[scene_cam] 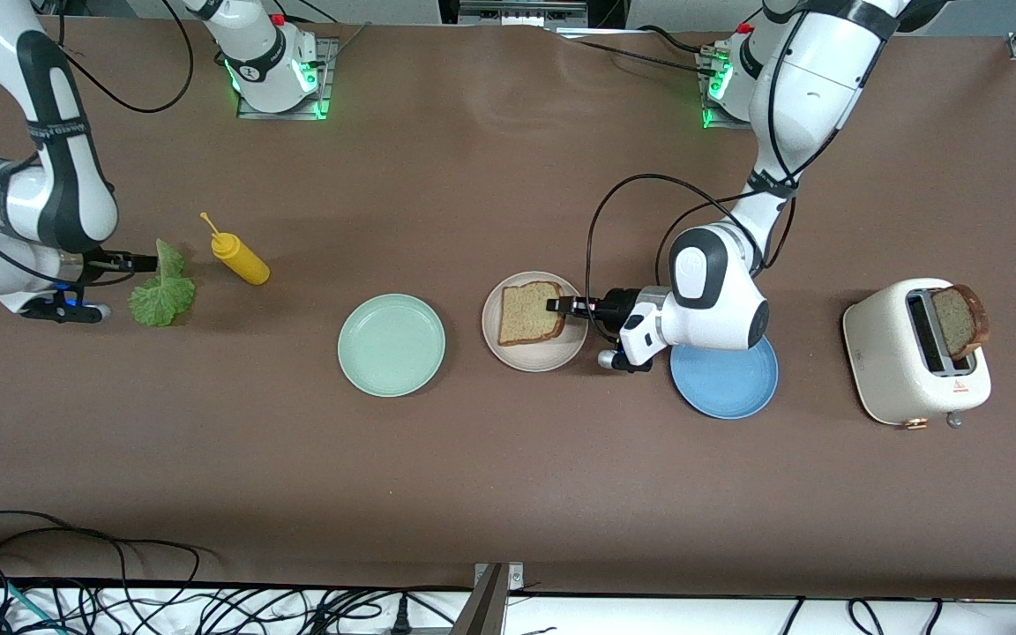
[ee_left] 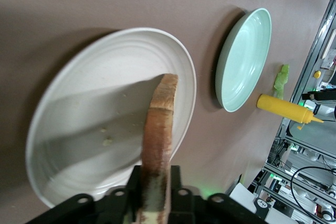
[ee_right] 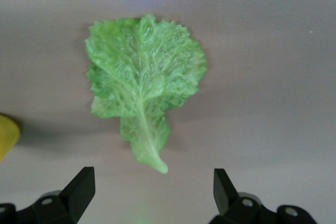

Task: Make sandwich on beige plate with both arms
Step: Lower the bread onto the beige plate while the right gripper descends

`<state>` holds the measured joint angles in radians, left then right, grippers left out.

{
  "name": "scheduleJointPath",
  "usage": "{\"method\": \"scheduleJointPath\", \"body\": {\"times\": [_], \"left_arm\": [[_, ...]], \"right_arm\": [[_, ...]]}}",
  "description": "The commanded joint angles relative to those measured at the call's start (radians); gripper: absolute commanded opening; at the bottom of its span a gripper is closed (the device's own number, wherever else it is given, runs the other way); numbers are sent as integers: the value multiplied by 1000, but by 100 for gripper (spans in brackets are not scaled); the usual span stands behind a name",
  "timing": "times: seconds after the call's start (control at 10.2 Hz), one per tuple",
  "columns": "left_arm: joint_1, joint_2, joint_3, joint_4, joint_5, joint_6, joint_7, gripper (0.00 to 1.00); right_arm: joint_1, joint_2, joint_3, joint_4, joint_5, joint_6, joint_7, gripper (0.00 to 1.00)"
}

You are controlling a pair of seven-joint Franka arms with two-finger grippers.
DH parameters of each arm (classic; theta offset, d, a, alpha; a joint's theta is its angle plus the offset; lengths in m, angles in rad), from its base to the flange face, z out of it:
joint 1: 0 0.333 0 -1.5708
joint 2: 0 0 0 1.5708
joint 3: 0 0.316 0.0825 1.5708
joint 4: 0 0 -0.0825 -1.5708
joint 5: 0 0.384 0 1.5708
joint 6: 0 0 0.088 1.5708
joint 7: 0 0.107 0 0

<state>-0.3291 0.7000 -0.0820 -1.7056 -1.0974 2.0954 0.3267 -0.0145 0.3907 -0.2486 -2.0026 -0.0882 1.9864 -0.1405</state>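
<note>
Left gripper (scene_cam: 558, 306) fingers clamped on brown bread slice (scene_cam: 529, 313) over beige plate (scene_cam: 534, 353); right gripper (ee_right: 152, 190) fingers wide above ruffled lettuce leaf (ee_right: 143, 85).

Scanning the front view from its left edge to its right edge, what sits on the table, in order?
Ruffled green lettuce leaf → yellow squeeze bottle → round mint green plate → round beige plate carrying a brown bread slice → round blue plate → cream toaster holding a second brown bread slice.
</note>
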Motion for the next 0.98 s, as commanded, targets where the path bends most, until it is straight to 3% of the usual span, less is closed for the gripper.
{"method": "scheduleJointPath", "body": {"times": [0.0,0.29,0.49,0.69,0.79,0.88], "left_arm": [[10,15,33,9,-33,2,57,100],[12,45,48,0,-33,26,55,100],[21,18,48,-31,-33,122,55,100],[88,-80,47,-69,-33,176,55,100],[126,-149,47,-104,-32,179,55,100],[151,-216,51,-149,-29,179,54,100]], "right_arm": [[-4,46,2,4,-16,72,-36,100],[-21,115,3,4,-13,131,-54,100],[-21,123,3,4,-10,109,-54,99],[-21,126,3,7,-10,92,-54,29],[-21,126,5,8,-10,91,-54,11],[-21,126,5,8,-8,91,-54,0]]}}
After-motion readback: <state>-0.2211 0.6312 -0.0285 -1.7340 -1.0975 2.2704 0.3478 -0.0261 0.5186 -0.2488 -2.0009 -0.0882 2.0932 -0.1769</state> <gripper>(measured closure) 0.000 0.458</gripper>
